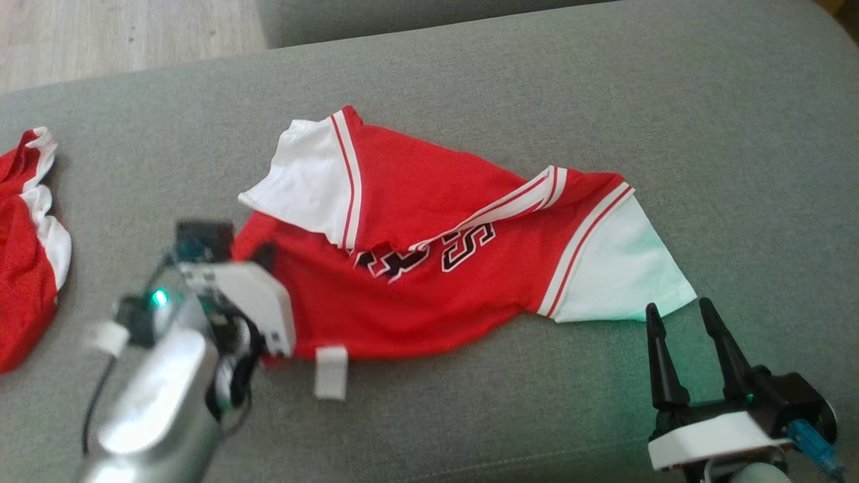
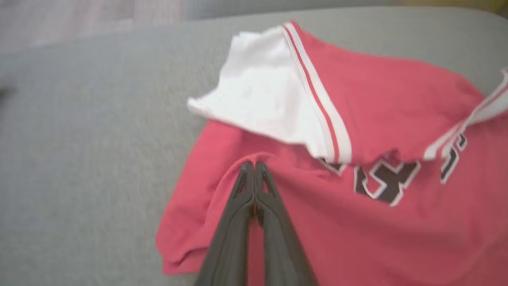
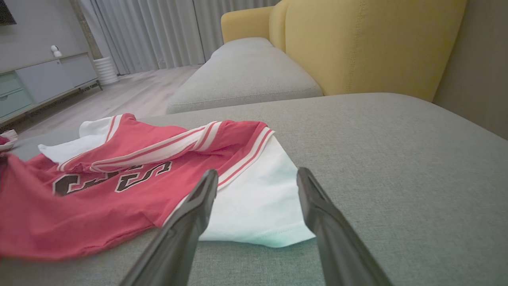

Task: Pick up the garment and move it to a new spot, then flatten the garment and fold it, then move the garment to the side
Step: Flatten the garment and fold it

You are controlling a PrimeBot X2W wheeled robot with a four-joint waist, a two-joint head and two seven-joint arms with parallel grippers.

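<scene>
We've got left pincer (image 2: 254, 166) clamped, probably on shirt (image 1: 416, 315); right pincer (image 1: 684, 322) open; lift, flattening, folding all pending.

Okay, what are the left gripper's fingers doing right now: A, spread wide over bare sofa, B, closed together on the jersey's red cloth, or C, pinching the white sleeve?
B: in the left wrist view the left gripper has its fingers pressed together, tips in a raised fold of the red jersey, below the white sleeve.
</scene>
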